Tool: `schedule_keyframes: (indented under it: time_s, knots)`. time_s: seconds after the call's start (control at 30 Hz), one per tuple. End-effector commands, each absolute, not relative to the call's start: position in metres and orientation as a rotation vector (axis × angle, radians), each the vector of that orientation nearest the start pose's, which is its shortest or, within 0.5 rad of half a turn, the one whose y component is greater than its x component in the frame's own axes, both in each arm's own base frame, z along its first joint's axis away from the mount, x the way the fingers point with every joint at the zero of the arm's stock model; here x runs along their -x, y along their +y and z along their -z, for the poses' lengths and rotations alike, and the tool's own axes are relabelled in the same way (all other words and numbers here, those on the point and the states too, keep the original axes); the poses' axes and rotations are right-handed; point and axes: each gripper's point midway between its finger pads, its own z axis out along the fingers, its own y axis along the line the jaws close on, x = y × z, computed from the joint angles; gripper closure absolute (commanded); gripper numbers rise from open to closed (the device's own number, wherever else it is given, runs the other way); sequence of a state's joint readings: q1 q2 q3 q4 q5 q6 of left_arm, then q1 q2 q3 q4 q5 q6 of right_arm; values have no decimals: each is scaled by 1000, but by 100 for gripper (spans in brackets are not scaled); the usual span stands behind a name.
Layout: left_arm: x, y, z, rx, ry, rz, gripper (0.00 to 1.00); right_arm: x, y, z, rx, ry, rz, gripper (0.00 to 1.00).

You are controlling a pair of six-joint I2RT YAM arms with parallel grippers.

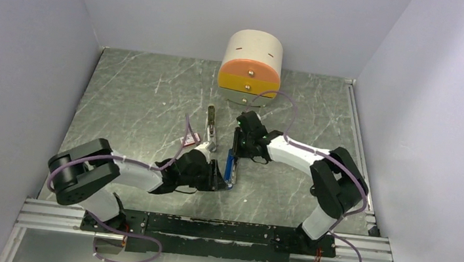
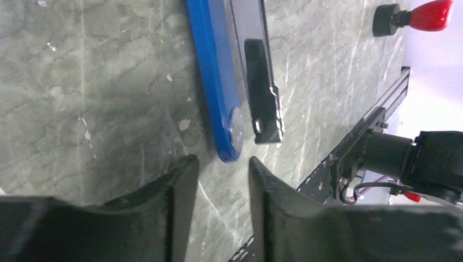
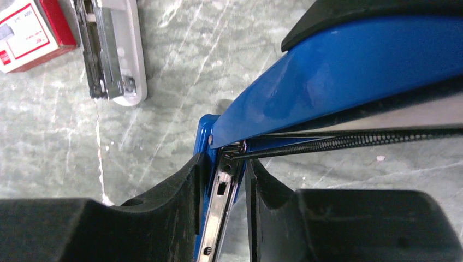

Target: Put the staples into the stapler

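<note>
Left hand [image 2: 221, 164] is released, its two fingers apart over the bare marbled surface [image 1: 141, 94] with nothing between them. The rounded tip of the blue stapler [image 2: 215, 82] lies just ahead of the gap, close to the fingertips but not touching them. A black-and-chrome strip [image 2: 262, 93] lies beside the blue one.

The right hand [image 3: 225, 161] is clenched on the other end of that stapler. Its fingers press on either side of the blue base and the metal staple rail [image 3: 218, 207]. The blue top arm [image 3: 338, 71] is swung up and open, with a long coil spring [image 3: 349, 142] stretched beneath it.

Loose staples are too small to pick out.

A grey stapler [image 3: 117, 54] lies open, well apart from the blue one, with a red-and-white box [image 3: 30, 30] just beside it. A round-topped drawer unit [image 1: 250, 67] stands at the far wall.
</note>
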State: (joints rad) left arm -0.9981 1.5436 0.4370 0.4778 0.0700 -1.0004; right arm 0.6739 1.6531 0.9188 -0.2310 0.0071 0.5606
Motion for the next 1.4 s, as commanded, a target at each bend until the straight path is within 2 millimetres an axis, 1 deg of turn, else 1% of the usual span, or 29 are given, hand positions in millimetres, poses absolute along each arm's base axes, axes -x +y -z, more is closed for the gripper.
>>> schedule_keyframes:
  time_s: [0.0, 0.03, 0.07, 0.1, 0.2, 0.3, 0.43, 0.53, 0.63, 0.87, 1.03, 1.2, 1.3, 1.37]
  knots:
    - [-154, -284, 9, -8, 2569, 815, 47, -305, 242, -37, 162, 2547, -241, 85]
    - [-156, -280, 6, 6, 2559, 793, 43, -308, 241, -39, 163, 2539, -210, 85]
    - [-160, -277, -1, 19, 2536, 784, 38, -312, 239, -40, 167, 2534, -181, 86]
    - [-162, -272, -2, 33, 2528, 749, 35, -316, 239, -43, 170, 2525, -161, 86]
    - [-173, -258, -21, 71, 2467, 679, 29, -329, 238, -46, 185, 2515, -83, 86]
    - [-180, -238, -37, 102, 2428, 567, 28, -342, 237, -47, 205, 2502, -2, 85]
    - [-199, -212, -69, 156, 2319, 437, 26, -362, 237, -48, 223, 2485, 106, 85]
    - [-207, -195, -84, 186, 2265, 351, 25, -372, 237, -46, 243, 2480, 170, 84]
    - [-211, -185, -93, 213, 2235, 306, 25, -383, 239, -46, 257, 2468, 206, 82]
    - [-212, -170, -107, 261, 2184, 288, 24, -406, 244, -47, 290, 2427, 267, 80]
    - [-210, -166, -109, 265, 2181, 288, 23, -418, 246, -46, 291, 2416, 270, 79]
    - [-209, -166, -107, 261, 2190, 286, 23, -418, 249, -40, 298, 2441, 243, 72]
    - [-209, -167, -106, 253, 2195, 287, 22, -416, 251, -37, 295, 2459, 211, 64]
    - [-209, -168, -105, 245, 2198, 291, 22, -415, 253, -40, 287, 2462, 180, 59]
